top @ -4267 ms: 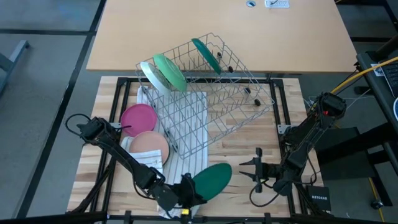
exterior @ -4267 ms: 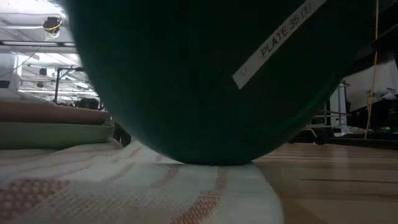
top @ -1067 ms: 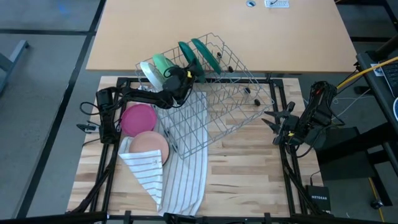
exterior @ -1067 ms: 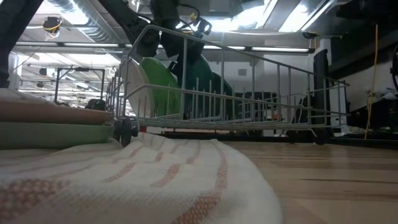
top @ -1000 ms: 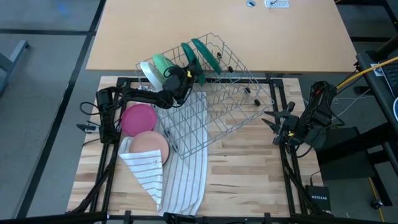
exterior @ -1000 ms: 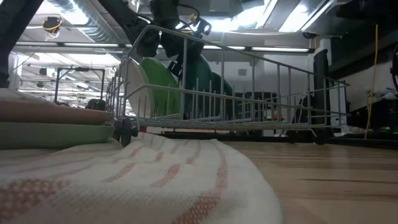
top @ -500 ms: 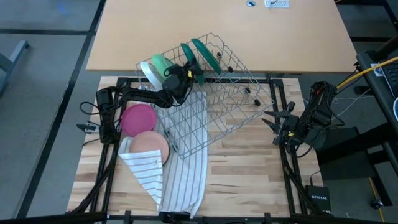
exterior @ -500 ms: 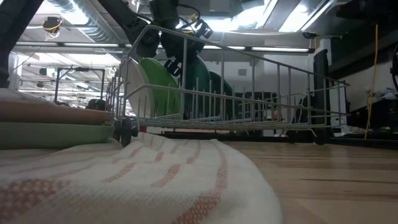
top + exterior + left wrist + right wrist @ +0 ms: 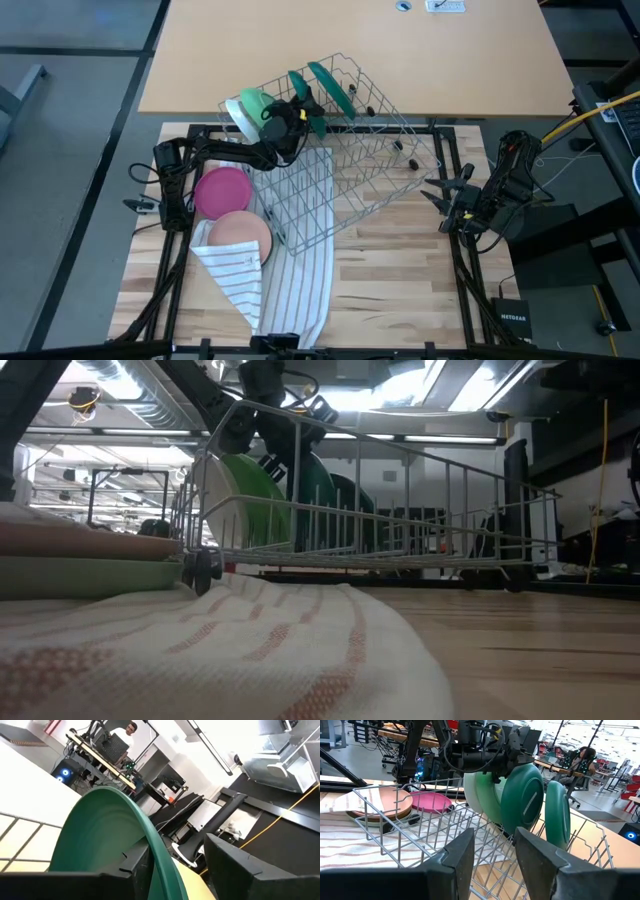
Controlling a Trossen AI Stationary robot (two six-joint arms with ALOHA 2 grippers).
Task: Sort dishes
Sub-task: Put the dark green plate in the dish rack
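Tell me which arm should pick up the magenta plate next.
Left, probably. Its end effector is at the wire rack, opening off the dark green plate, and the magenta plate lies flat on the left arm's side. The right end effector waits across the rack.

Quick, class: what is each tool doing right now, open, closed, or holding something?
Left tool: open, fingers either side of the dark green plate in the rack.
Right tool: open, holding nothing, at the table's right edge.
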